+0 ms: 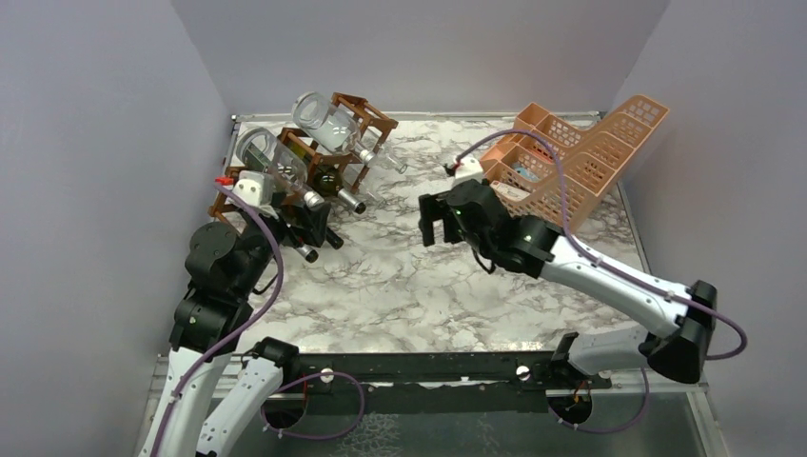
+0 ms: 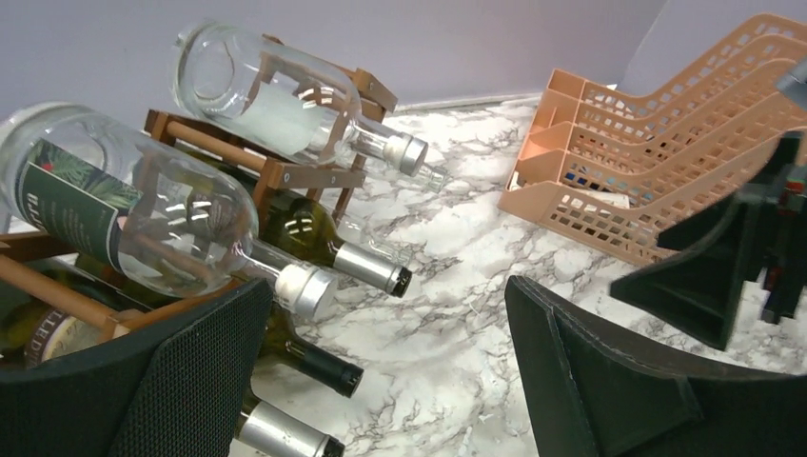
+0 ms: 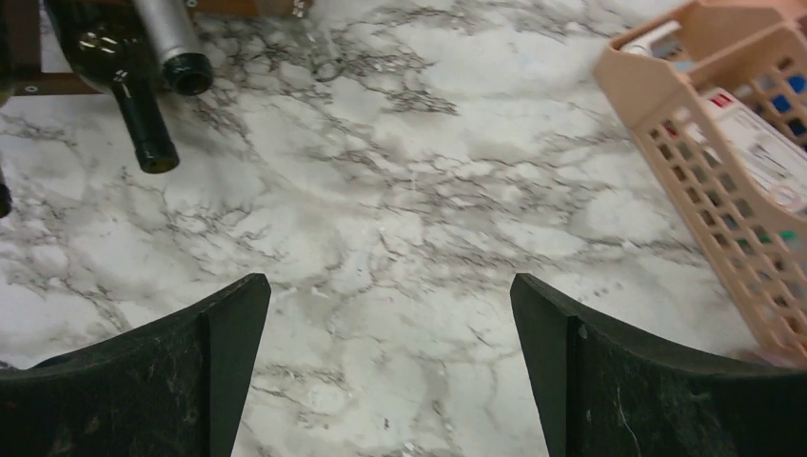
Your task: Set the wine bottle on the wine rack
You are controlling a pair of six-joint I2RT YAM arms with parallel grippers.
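Note:
The brown wooden wine rack stands at the back left and holds several bottles lying on their sides. Two clear bottles lie in its upper cells, and dark green bottles lie below. In the left wrist view I see the rack's slats, the clear bottles and dark necks. My left gripper is open and empty, close in front of the rack's lower bottles. My right gripper is open and empty over the marble table's middle.
A peach-orange perforated plastic basket rack with small items inside stands at the back right, close to my right gripper; it also shows in the right wrist view. Grey walls close in the table on three sides. Three dark bottle necks point toward the table's middle.

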